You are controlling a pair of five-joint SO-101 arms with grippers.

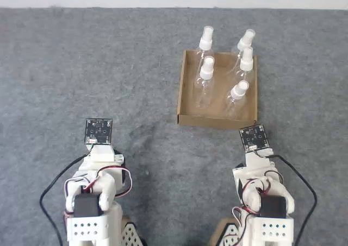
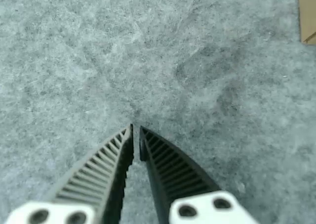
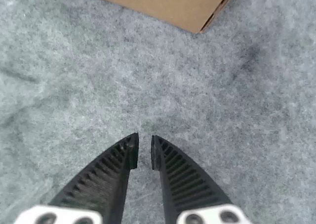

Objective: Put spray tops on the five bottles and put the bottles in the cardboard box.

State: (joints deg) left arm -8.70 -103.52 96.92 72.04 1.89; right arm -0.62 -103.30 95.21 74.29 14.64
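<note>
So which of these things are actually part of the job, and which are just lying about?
Part of the job: five spray-topped bottles; cardboard box; left fingers and right fingers, both shut.

Just there: grey felt table cover.

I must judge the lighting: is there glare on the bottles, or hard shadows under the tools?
High view: soft, even light, no glare on the bottles; their clear bodies fade into the cardboard box. Left wrist view: a faint shadow on the mat beneath the left tool. Right wrist view: a soft shadow under the right tool.
</note>
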